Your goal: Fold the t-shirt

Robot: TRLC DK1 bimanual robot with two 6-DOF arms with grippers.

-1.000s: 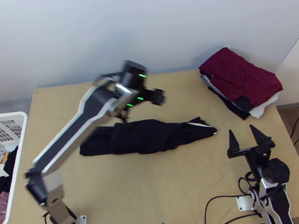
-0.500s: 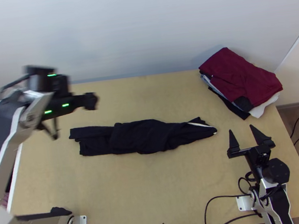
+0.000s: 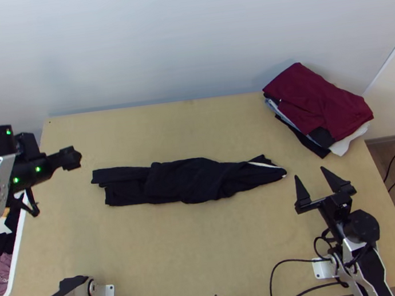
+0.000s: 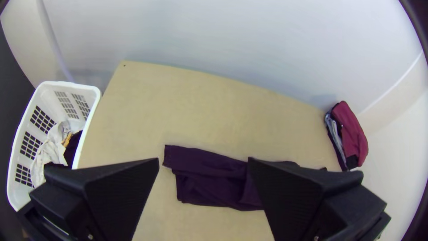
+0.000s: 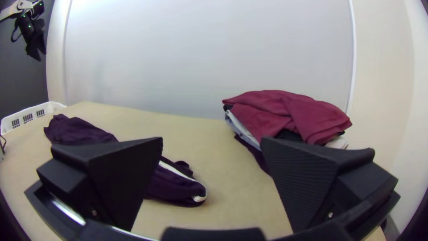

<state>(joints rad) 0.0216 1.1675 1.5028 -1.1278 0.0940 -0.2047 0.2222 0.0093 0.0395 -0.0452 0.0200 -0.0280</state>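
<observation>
Well, a stack of folded clothes (image 3: 321, 101), dark red on top, sits at the table's (image 3: 210, 250) far right corner, and a white basket (image 4: 95, 96) of clothes stands off its left edge. Between them the dark t-shirt (image 3: 184, 181) lies bunched lengthwise mid-table, its long axis running left to right, the narrow, white-striped end pointing right, near the right gripper (image 3: 311, 172). That gripper and the left gripper (image 3: 73, 157), above the table's left side, both have jaws wide apart, holding nothing.
</observation>
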